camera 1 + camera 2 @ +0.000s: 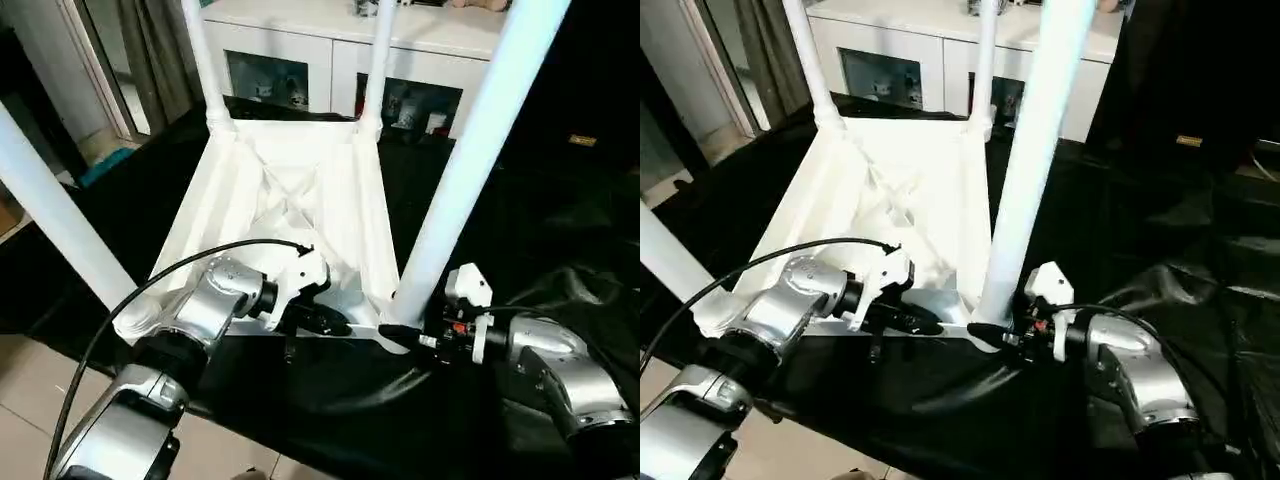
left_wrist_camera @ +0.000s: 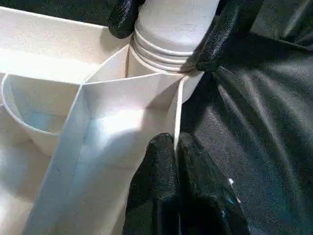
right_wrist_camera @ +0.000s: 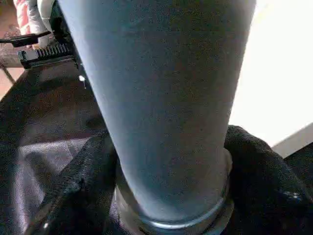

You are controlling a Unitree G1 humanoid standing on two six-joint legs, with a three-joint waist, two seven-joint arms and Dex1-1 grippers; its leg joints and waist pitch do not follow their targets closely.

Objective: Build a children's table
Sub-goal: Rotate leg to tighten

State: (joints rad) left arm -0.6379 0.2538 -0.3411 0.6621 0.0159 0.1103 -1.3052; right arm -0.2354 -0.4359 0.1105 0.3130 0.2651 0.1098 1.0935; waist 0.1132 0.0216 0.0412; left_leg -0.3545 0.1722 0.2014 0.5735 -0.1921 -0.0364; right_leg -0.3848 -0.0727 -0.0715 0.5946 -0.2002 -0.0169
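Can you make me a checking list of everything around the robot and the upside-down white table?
Surface: black cloth under the work.
Job's things: table top lies ribbed side up; four legs stand in its corner sockets, near right leg threaded in.
Clutter: nothing seen.
Pincers: left pincer shut on the table top's rim near that corner; right pincer around the near right leg's base.
Cables: black cable loops over the left arm.
Surroundings: white cabinet with glass doors behind.

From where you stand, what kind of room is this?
Probably a home living room: a white cabinet with glass doors holding small items, a curtain by a doorway, tiled floor, and a black cloth under the upturned children's table.
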